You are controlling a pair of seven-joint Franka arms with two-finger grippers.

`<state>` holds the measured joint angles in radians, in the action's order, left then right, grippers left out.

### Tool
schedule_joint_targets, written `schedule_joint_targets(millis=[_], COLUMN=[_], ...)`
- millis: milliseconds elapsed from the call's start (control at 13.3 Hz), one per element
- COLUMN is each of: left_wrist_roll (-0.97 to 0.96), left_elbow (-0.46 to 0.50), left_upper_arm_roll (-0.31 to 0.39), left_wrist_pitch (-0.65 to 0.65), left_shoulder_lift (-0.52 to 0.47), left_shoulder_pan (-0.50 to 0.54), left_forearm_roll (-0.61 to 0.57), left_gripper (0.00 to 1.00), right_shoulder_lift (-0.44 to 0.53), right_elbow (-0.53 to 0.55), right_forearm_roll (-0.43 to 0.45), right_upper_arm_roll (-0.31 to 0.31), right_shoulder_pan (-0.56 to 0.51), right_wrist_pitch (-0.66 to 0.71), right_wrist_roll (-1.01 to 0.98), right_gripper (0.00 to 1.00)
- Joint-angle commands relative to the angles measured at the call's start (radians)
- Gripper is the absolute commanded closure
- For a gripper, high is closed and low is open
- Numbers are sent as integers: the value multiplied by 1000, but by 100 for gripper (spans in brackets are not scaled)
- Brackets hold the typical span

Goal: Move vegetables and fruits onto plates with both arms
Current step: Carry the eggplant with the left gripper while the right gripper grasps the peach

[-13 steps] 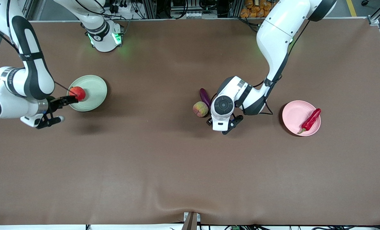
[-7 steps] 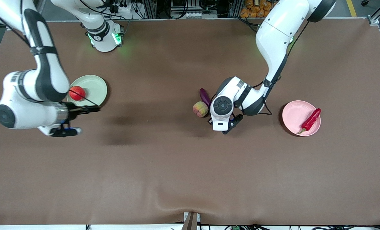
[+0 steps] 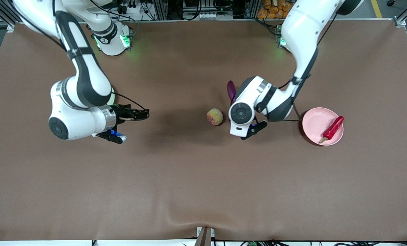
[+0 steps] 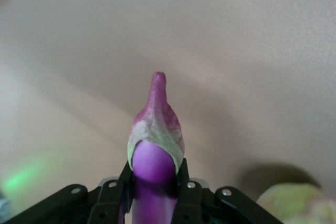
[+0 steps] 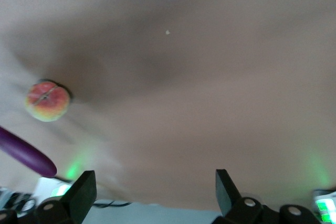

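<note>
Over the middle of the brown table (image 3: 196, 177), the left gripper (image 4: 152, 192) is clamped on the eggplant (image 4: 153, 145); in the left wrist view both black fingers (image 4: 184, 182) press against the purple body just below the green calyx, and the stem tip points away from the gripper. In the front view only the end of the eggplant (image 3: 231, 91) shows beside the left wrist, raised clear of the surface. The right gripper (image 3: 142, 114) hangs over bare table toward the right arm's end, its fingers (image 5: 227, 190) spread wide apart with nothing between them. The table is covered by a smooth brown mat; a framework with cables and equipment runs along the edge where the green-lit arm bases stand. The peach (image 3: 214, 116) lies on the mat just beside the left wrist, apart from both grippers, and also appears in the right wrist view (image 5: 48, 100). The pink plate (image 3: 313, 123) sits toward the left arm's end of the table, with the red chili pepper (image 3: 332, 128) lying on it, its green stem nearer to the front camera. The right arm's forearm covers the place beside its wrist.
</note>
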<state>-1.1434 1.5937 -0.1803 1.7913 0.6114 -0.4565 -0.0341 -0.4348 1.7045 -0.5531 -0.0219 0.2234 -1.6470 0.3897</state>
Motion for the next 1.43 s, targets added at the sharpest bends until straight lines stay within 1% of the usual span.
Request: schedule_joint_targets(millis=[0, 151, 301, 377, 527, 678, 829, 904, 1130, 1281, 1356], left_wrist_roll=[138, 223, 339, 393, 505, 563, 625, 672, 694, 723, 744], left_elbow=[19, 20, 34, 35, 35, 45, 95, 127, 198, 287, 307], left_upper_arm_roll=[2, 7, 7, 5, 4, 4, 2, 1, 1, -1, -1], left_wrist_pitch=[-82, -89, -92, -90, -76, -18, 102, 165, 249, 386, 423], left_shoulder_lift=[-119, -163, -183, -185, -176, -157, -150, -153, -150, -166, -165], left_shoulder_pan=[70, 151, 254, 301, 396, 467, 541, 573, 572, 576, 575], left_forearm_roll=[13, -9, -71, -107, -145, -180, -223, -224, -236, -294, -303], left_gripper=[100, 100, 100, 100, 100, 100, 100, 100, 100, 100, 100], right_shoulder_lift=[-19, -21, -21, -33, -74, -123, -166, -180, -180, -194, -196], right_elbow=[90, 138, 144, 142, 142, 142, 133, 124, 115, 95, 90], right_forearm_roll=[-132, -229, -234, -229, -229, -235, -235, -235, -235, -235, -235], right_upper_arm_roll=[3, 5, 8, 8, 6, 5, 7, 7, 7, 7, 7], right_shoulder_pan=[51, 149, 297, 351, 436, 497, 585, 593, 597, 602, 605], right_wrist_pitch=[-129, -265, -426, -515, -670, -810, -965, -984, -993, -1002, -1013], right_wrist_roll=[52, 170, 388, 510, 639, 727, 846, 865, 885, 890, 902], right_gripper=[0, 0, 0, 0, 0, 0, 0, 0, 0, 0, 0])
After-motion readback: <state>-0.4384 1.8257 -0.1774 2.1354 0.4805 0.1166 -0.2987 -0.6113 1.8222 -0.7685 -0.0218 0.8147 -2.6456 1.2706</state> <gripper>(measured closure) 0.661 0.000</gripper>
